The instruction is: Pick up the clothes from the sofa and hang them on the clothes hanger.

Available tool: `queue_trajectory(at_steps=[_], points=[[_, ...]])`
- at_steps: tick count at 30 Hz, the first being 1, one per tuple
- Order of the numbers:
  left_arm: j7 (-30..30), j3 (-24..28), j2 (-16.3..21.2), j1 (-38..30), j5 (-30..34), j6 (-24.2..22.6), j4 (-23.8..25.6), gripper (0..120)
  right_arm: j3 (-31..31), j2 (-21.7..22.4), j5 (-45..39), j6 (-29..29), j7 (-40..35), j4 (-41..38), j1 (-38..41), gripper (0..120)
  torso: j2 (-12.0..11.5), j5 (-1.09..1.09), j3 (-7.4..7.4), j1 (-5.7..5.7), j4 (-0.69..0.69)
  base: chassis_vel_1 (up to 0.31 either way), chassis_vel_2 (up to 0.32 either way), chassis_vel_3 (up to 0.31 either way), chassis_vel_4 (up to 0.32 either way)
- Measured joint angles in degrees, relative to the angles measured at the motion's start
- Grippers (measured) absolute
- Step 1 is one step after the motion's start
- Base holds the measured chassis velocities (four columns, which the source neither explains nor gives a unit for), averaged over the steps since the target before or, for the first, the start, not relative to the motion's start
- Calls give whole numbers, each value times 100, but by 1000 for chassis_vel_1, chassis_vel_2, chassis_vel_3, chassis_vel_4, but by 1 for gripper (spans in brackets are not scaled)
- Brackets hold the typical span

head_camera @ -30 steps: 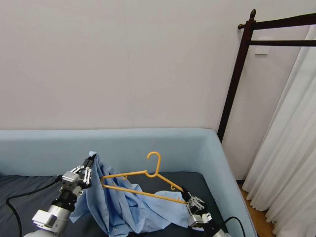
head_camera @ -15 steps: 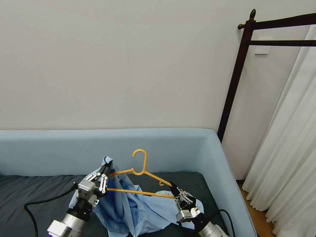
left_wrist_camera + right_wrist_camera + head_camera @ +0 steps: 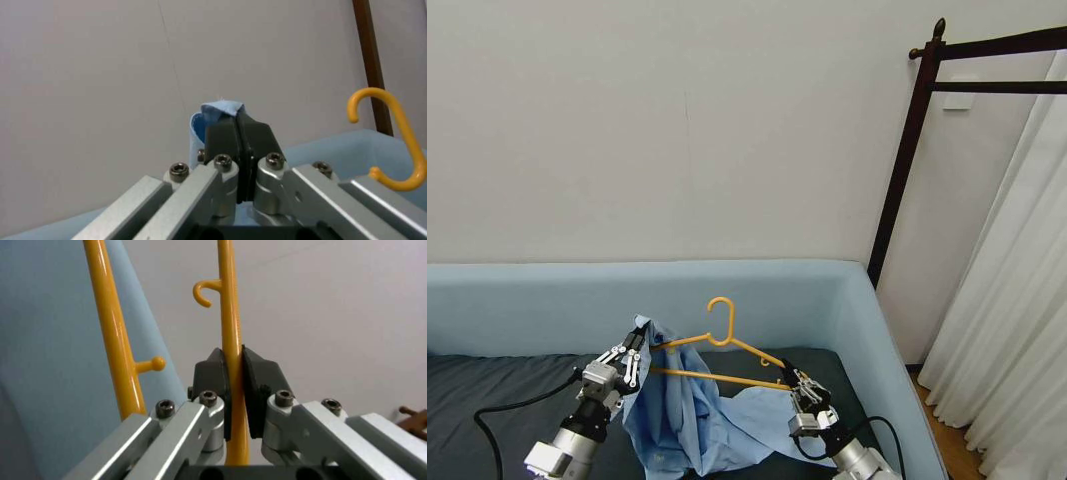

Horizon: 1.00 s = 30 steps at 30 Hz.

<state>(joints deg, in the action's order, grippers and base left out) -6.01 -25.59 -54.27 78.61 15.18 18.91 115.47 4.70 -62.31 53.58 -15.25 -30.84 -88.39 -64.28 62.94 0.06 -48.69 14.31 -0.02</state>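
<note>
While the soft, crumpled blue shirt [image 3: 677, 420] is draping around the end of the slim, glossy orange hanger [image 3: 725, 338] at lower centre, the left claw [image 3: 634, 338] is pinching its fabric and the right claw [image 3: 799, 384] is clenching the hanger's bar above the pale blue sofa [image 3: 527, 295].

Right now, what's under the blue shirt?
The sofa's dark seat cushion shows around the blue shirt; its folds cover the patch directly below. They also hide the end of the orange hanger by the left gripper; the right gripper clamps the other end.
</note>
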Motion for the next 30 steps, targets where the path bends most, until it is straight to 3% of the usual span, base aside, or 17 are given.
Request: queue_trajectory(at_steps=[15, 24, 30], points=[[102, 557, -232, 98, -127, 111, 102, 0, -259, -130, -38, 405, -119, -67, 125, 5, 0, 0, 0, 0, 1, 0, 0, 0, 0], [221, 804, -457, 56, -315, 319, -133, 0, -544, -284, -70, 67, -69, 94, 379, 5, 0, 0, 0, 0, 2, 0, 0, 0, 0], [357, 707, -466, -3, -201, 415, -73, 0, -326, -311, 517, -228, 32, 302, 501, 5, 0, 0, 0, 0, 1, 0, 0, 0, 0]])
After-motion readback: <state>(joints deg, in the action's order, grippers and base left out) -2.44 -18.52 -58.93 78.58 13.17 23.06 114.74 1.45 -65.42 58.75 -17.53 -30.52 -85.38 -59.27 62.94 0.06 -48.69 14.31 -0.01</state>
